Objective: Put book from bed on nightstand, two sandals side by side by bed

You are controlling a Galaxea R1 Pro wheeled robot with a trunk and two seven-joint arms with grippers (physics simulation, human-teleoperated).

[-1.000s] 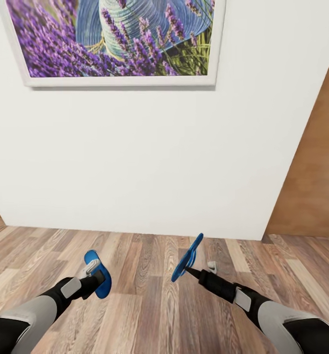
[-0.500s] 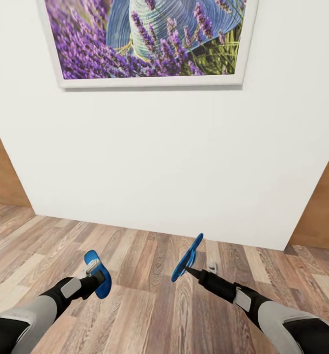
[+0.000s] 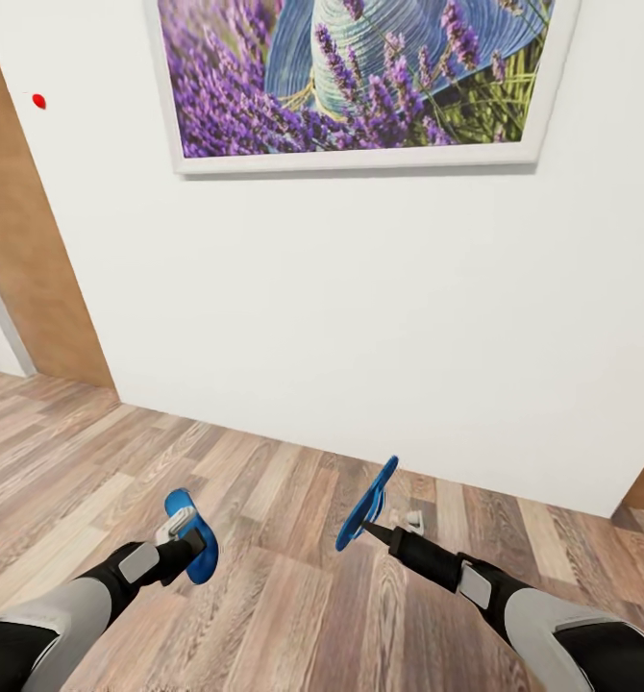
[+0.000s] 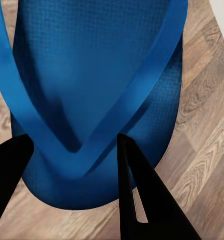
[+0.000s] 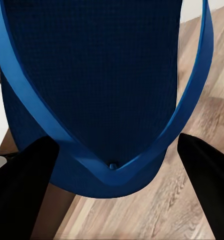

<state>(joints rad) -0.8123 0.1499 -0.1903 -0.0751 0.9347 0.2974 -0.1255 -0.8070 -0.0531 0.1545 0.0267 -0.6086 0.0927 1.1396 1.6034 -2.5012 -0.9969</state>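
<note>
Camera view has swung left along the white wall [image 3: 360, 317], so the lavender picture [image 3: 360, 82] sits further right. Each pincer is clenched on a blue sandal: left pincer [image 3: 185, 536] holds the left sandal [image 3: 199, 562], right pincer [image 3: 368, 528] the right sandal [image 3: 365, 505]. I judge the robot is turning to find the bed.

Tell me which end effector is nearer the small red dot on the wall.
Left. The left end effector sits below the red dot, on its side; the right end effector is farther across.
</note>
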